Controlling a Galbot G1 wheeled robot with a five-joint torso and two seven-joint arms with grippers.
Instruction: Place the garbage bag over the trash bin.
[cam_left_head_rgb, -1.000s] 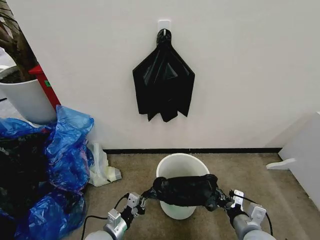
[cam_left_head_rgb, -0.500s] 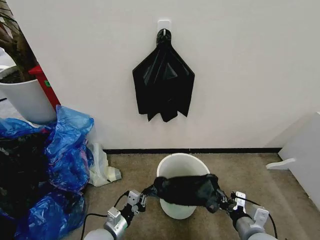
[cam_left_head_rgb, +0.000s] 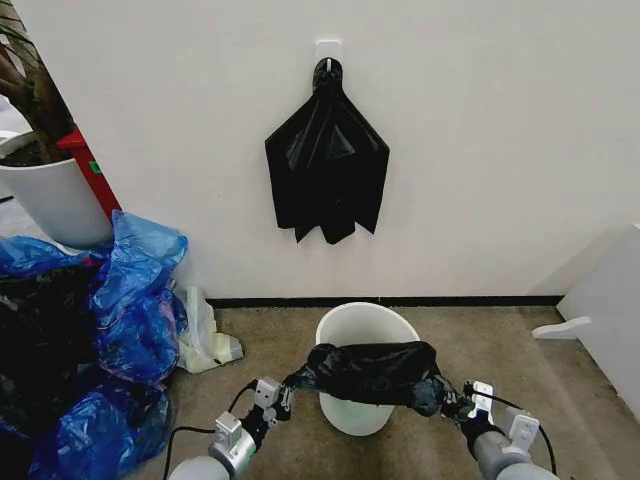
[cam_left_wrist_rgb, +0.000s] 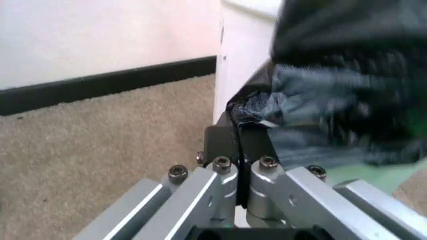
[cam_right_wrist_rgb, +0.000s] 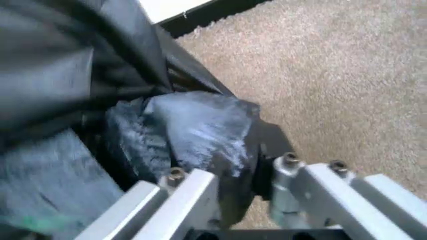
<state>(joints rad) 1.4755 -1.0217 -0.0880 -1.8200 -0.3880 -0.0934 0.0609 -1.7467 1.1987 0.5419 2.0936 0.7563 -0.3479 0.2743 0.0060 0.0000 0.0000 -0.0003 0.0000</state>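
From the head camera I see the garbage bag (cam_left_head_rgb: 372, 372) stretched black and glossy between my two grippers, lying across the near half of the trash bin (cam_left_head_rgb: 365, 328), which stands on the carpet (cam_left_head_rgb: 270, 350) at about 6 o'clock from the wall hook. The bag covers the bin's near rim and upper front wall; the far part of the rim and the white inside stay uncovered. My left gripper (cam_left_head_rgb: 288, 385) sits at the bag's 9 o'clock end, just beside the bin's left wall, and my right gripper (cam_left_head_rgb: 440, 395) at the 3 o'clock end, just off the bin's right side.

In the left wrist view the left gripper (cam_left_wrist_rgb: 239, 134) is clenched tight, its fingers (cam_left_wrist_rgb: 220, 142) pressed together with a crumpled corner of the bag (cam_left_wrist_rgb: 333, 100) pinched at the tips, the white bin wall (cam_left_wrist_rgb: 243, 55) touching or nearly touching behind it. In the right wrist view the right gripper (cam_right_wrist_rgb: 250, 150) is also clamped, a thick bunch of bag (cam_right_wrist_rgb: 187, 130) wadded between and over its fingers, with bare carpet (cam_right_wrist_rgb: 333, 75) beyond.

A second black bag (cam_left_head_rgb: 327, 165) hangs on the wall at 12 o'clock, and blue bags (cam_left_head_rgb: 130, 300) lie heaped at 9 o'clock
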